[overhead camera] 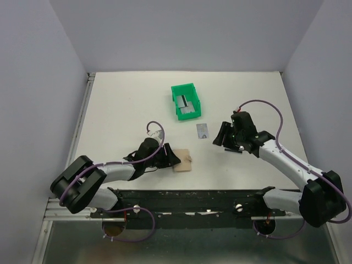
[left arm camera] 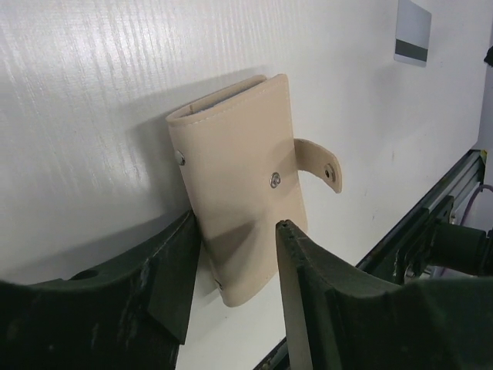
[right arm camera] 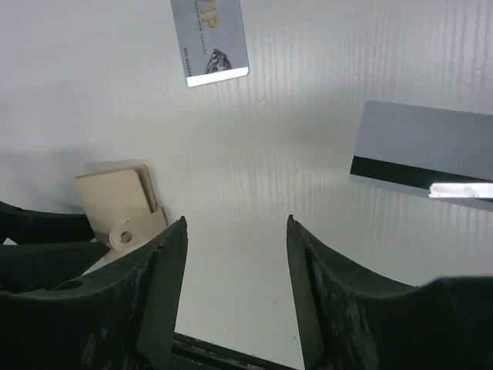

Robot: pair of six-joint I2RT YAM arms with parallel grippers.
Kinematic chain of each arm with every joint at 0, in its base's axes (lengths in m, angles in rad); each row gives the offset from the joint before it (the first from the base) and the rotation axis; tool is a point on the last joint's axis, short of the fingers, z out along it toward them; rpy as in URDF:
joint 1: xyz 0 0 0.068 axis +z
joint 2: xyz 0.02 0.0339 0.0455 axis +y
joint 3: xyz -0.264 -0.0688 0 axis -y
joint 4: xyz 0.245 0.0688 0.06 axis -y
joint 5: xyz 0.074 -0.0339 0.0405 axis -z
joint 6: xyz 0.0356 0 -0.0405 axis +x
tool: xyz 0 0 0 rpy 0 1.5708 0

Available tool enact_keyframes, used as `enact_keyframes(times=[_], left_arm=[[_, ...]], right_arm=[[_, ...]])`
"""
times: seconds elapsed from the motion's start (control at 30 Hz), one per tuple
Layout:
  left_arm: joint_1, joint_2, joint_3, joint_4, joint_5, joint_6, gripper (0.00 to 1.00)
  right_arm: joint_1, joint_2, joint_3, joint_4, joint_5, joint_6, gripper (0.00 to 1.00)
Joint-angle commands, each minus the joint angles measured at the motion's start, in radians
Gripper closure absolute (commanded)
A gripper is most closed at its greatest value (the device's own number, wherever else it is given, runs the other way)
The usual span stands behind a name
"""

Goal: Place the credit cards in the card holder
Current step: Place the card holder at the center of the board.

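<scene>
The card holder (left arm camera: 231, 177) lies shut on the table (overhead camera: 126, 104), its near end between the left gripper's (left arm camera: 235, 231) spread fingers, and nothing is squeezed. The right gripper (right arm camera: 236, 223) is wide and empty. Two credit cards (right arm camera: 209, 42) lie flat past the card holder, with bare room around them. The card holder likely needs opening first: pin one flap, lift the other.

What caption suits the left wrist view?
Left gripper open over the folded card holder, its strap unsnapped; a credit card beyond.
</scene>
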Motion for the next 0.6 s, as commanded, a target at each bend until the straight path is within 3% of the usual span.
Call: enact_keyframes(times=[0.0, 0.27, 0.57], left_arm=[[0.003, -0.073, 0.047, -0.17, -0.04, 0.069, 0.41], [0.003, -0.221, 0.133, -0.423, -0.117, 0.132, 0.37], [0.006, -0.229, 0.222, -0.498, -0.138, 0.169, 0.37]], right_arm=[[-0.044, 0.065, 0.076, -0.036, -0.042, -0.086, 0.37], [-0.151, 0.172, 0.157, -0.137, -0.01, -0.116, 0.38], [-0.219, 0.358, 0.257, -0.131, -0.036, -0.151, 0.42]])
